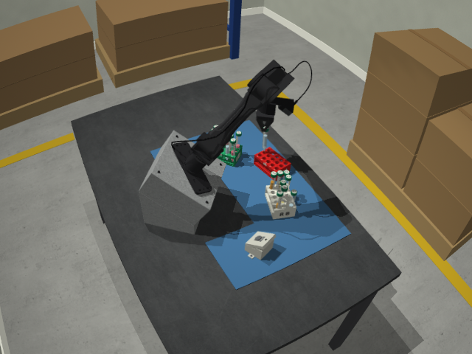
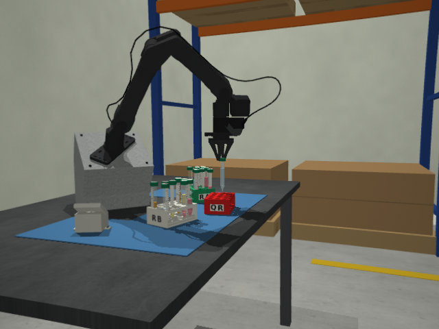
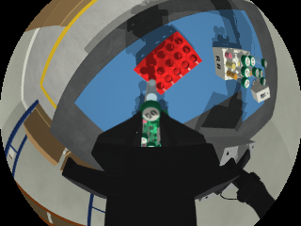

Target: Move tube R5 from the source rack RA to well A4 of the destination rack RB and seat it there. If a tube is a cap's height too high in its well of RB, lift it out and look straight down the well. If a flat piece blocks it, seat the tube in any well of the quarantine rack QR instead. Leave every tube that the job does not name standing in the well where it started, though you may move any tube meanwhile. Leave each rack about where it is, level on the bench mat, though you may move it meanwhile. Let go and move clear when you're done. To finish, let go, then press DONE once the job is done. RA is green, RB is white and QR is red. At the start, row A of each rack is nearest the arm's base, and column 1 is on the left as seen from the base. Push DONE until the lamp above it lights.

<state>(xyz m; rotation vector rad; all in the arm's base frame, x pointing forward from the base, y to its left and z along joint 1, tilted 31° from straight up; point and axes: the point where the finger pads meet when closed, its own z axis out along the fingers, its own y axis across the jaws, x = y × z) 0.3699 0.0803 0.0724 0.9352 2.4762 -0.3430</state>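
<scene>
My gripper is shut on the green cap of a clear tube. The tube hangs upright, its tip a little above the far edge of the red rack QR, whose wells are empty. The white rack RB holds several green-capped tubes nearer the front of the mat. The green rack RA holds several tubes beside the arm's base; it is partly in the wrist view.
A small grey box with the DONE button sits on the blue mat. The grey base block stands beside RA. Cardboard boxes stand around the table.
</scene>
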